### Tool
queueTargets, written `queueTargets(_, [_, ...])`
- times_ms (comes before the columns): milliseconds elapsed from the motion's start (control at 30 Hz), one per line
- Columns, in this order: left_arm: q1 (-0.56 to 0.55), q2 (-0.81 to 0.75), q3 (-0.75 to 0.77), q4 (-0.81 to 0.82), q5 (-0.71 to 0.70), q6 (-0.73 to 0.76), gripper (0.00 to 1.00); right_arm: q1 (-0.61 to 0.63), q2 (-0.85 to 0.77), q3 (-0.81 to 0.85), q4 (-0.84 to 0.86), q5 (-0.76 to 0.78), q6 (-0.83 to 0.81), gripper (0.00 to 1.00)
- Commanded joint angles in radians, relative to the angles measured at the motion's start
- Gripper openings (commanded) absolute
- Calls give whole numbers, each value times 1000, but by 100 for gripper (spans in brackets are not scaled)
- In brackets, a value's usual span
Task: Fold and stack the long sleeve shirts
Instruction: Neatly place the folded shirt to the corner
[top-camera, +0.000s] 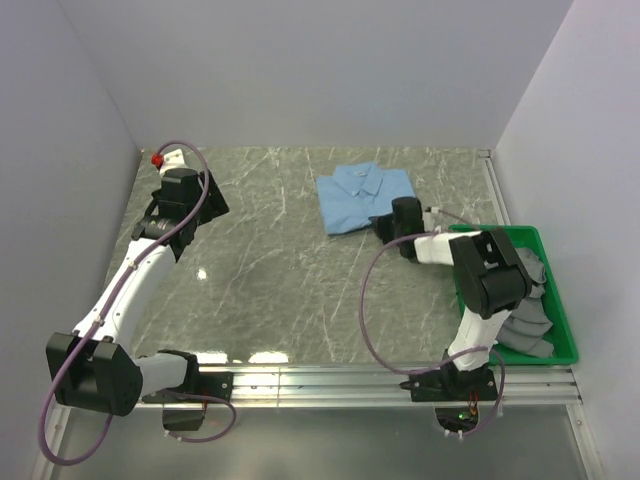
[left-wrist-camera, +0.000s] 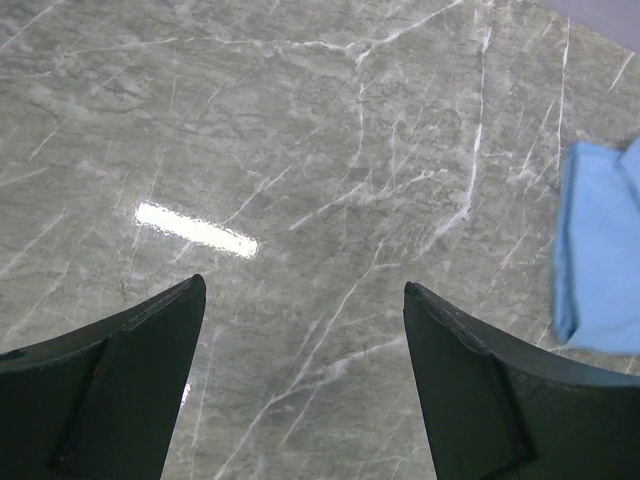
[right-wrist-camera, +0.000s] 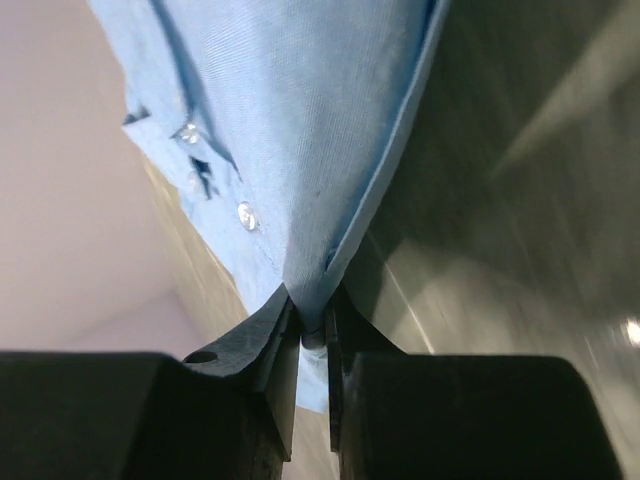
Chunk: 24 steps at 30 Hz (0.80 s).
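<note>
Right claw (right-wrist-camera: 310, 325) is pinched shut on a near corner of the folded blue shirt (right-wrist-camera: 320, 120), which lies far-centre on the table (top-camera: 250, 270). Left claw (left-wrist-camera: 303, 288) hangs wide open, holding nothing. We should lift low and pull slowly, so the folds don't spill.

We see a grey-green marble-look tabletop (top-camera: 280, 280), plain white walls (top-camera: 300, 70) on three sides, a bright lamp glare (left-wrist-camera: 195, 230) on the stone, a metal rail (top-camera: 330, 378) along the near edge

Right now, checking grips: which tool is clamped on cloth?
The right tool, pinching an edge of the light blue shirt; the left tool stands open, empty.
</note>
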<state>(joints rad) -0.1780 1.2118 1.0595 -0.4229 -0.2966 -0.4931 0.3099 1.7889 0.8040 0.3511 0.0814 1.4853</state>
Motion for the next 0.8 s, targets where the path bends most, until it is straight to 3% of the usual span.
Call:
queueTargets(0, [3,-40,-1,39,-24,11,86,-98,41,157,-79,55,-65,1])
queueTargets(300, [3,-43,-1,38,-30,13,86,-371,220,473,-293,-84,-215,0])
queueTargets(600, [5,-38,-4,39,-36,14,86,-534,262,572,-321,-186,-313,0])
queueTargets(767, [5,-38,-4,42,-36,14,86,-597,391,760,-457,-354,-443,0])
